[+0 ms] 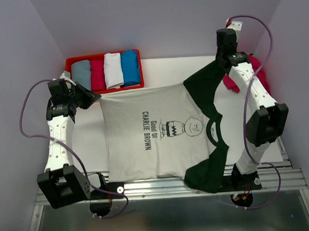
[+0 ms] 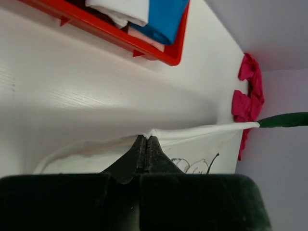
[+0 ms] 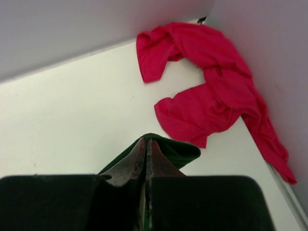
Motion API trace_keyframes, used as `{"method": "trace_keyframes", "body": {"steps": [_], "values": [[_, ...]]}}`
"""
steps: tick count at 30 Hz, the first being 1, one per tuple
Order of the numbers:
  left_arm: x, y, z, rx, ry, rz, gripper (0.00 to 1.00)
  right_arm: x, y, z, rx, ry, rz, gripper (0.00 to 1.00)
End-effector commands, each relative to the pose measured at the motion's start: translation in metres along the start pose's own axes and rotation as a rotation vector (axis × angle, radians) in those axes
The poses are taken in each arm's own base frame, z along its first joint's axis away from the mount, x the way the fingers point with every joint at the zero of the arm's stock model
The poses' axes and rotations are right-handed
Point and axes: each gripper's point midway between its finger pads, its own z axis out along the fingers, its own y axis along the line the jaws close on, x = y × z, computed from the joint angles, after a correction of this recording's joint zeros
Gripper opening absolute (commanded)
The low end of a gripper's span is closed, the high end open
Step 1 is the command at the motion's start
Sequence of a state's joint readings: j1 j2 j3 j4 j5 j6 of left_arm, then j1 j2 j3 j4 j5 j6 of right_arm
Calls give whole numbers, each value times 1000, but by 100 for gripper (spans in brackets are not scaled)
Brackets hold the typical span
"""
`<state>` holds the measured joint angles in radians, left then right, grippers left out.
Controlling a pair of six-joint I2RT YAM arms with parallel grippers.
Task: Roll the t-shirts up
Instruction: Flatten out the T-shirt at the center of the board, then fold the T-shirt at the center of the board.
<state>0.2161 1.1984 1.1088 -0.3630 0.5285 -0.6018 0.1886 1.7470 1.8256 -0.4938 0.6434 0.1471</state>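
**Both arms extended, jaws closed**

Left arm: reaches from its base at 7 o'clock to 10 o'clock. Left gripper: points toward 3 o'clock, fingers pinched on the t-shirt edge.

Right arm: reaches from 5 o'clock to 1 o'clock. Right gripper: clamped on the same t-shirt's sleeve.

The white table carries a red plastic tray at its far edge; a cream Charlie Brown t-shirt is held up by its far edge, stretched between the grippers over the middle, one green sleeve seemingly overhanging the front; a crumpled magenta t-shirt sits in the far right corner.
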Motion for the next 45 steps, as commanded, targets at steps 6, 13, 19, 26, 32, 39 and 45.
{"method": "trace_keyframes", "body": {"steps": [6, 13, 19, 26, 32, 39, 45], "values": [[-17, 63, 38, -228, -50, -3, 0, 38, 86, 95, -178, 56, 144, 1], [-15, 88, 54, -293, -34, -44, 0, 53, 134, 112, -332, 112, 234, 1], [-23, 105, 60, -331, -32, -68, 0, 67, 141, 106, -360, 183, 277, 1], [-25, 108, 65, -332, -22, -65, 0, 94, 118, 60, -352, 298, 359, 1], [-24, 106, 64, -320, -13, -48, 0, 96, 92, 16, -363, 323, 397, 1], [-16, 108, 62, -314, -2, -42, 0, 116, 67, -19, -363, 350, 383, 1], [-13, 106, 60, -301, 4, -35, 0, 143, 40, -52, -349, 377, 395, 1]]}}
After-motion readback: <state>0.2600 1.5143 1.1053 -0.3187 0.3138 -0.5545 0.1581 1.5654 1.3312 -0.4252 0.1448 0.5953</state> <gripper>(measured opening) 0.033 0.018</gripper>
